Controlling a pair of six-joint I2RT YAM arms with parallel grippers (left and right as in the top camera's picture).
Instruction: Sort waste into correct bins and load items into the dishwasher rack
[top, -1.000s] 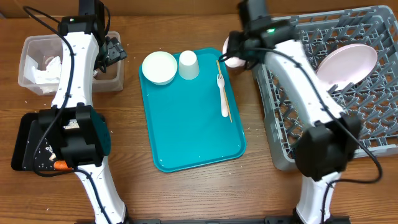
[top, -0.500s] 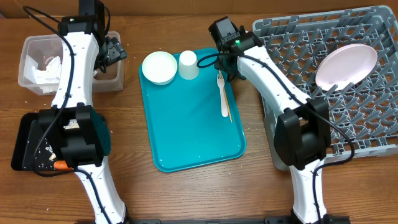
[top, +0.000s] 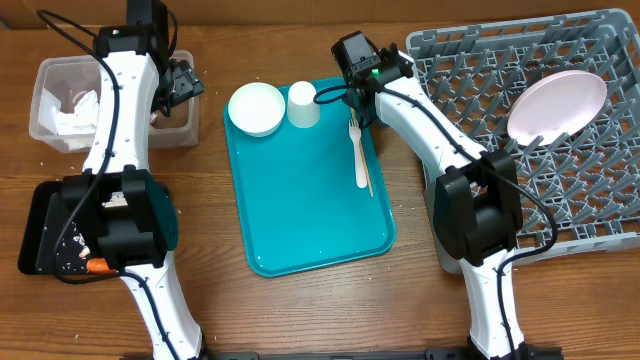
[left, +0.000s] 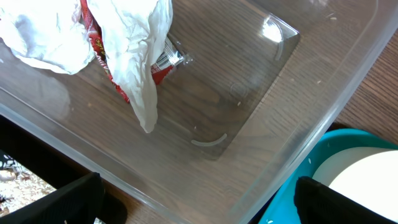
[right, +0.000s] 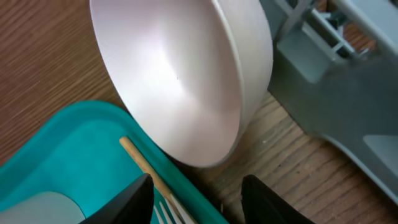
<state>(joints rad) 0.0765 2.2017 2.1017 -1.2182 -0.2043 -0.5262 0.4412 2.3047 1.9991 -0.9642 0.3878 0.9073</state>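
My right gripper (top: 366, 98) is open and empty over the teal tray's far right corner. In the right wrist view its fingers (right: 196, 190) straddle the tray rim, just below a white bowl (right: 180, 81) that leans tilted between the tray and the grey rack (right: 348, 93). On the tray lie another white bowl (top: 256, 107), a white cup (top: 303, 104) and a white fork (top: 359, 152). A pale plate (top: 557, 103) stands in the rack (top: 600, 215). My left gripper (top: 180, 82) is open above the clear tub (top: 50, 135), which holds napkins (left: 134, 43) and a red wrapper (left: 102, 53).
The teal tray (top: 310, 225) lies mid-table, with a wooden stick (top: 365, 170) beside the fork. A black tray (top: 32, 235) at the front left holds crumbs and an orange carrot (top: 96, 266). The rack fills the right side.
The right arm swung left from the rack side. Its gripper now sits over the tray's far right corner and covers the tilted bowl from above. The left arm has not moved.
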